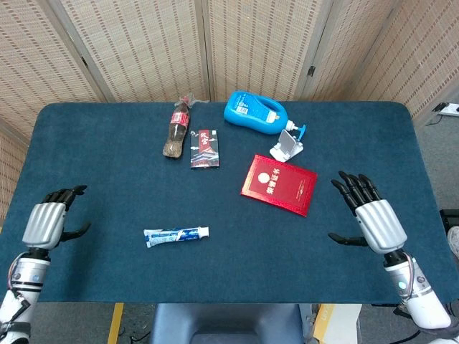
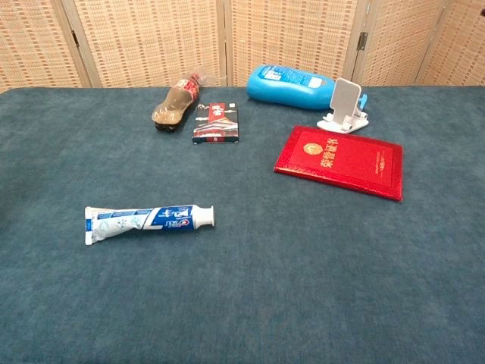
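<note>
- Here, on a bench (image 1: 107, 143) covered in dark blue cloth, a toothpaste tube (image 1: 176, 234) lies flat by itself toward the near edge, its long axis running left to right, cap end pointing toward the robot's right.
- The left hand (image 1: 45, 223) hangs over the left margin of the bench, fingers apart and holding nothing; the tube lies off to its right, well apart from it, flat tail end nearer.
- The right hand (image 1: 374, 222) hovers at the opposite margin, fingers likewise fanned and empty, with the tube farther off to its left. By the look of it, the left hand is the nearer of the two to the tube.
- Neither hand shows in the chest view, which frames only the tube (image 2: 148, 220) and the items behind it.
- Beyond the tube: a red booklet (image 1: 279, 184) lying flat, nearer the right hand; a white phone stand (image 1: 288, 144) just behind it; a blue detergent bottle (image 1: 255, 113) on its side; a toppled cola bottle (image 1: 176, 131); and a small dark packet (image 1: 205, 148) just beside that bottle.
</note>
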### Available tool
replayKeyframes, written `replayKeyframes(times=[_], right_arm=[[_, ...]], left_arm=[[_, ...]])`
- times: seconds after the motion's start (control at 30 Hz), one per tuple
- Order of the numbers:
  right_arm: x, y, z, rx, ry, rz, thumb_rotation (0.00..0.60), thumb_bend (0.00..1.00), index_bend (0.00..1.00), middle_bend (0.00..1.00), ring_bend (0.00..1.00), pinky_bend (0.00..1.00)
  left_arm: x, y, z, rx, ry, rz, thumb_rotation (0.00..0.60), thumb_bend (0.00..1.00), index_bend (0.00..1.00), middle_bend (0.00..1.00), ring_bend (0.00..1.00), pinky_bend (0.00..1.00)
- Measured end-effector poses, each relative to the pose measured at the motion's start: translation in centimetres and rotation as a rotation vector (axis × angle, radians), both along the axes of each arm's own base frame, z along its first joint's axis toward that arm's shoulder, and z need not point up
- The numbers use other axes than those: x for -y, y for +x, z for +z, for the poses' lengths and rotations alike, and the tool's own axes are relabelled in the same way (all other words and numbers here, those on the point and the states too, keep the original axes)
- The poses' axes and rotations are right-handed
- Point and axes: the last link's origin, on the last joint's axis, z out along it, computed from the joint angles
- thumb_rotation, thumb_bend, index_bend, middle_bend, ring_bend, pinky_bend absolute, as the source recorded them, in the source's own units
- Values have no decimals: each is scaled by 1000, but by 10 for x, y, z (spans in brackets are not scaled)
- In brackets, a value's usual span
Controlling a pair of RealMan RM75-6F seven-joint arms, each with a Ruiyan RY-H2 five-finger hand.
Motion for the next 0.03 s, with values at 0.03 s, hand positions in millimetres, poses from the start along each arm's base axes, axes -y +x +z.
replayKeyframes(times=[0.03], right_arm=[[-5, -6, 3, 1, -16, -14, 487, 0, 0, 0, 0, 0]], left_arm=[[8, -4, 4, -2, 18, 7, 600, 286, 226, 321, 265, 262]])
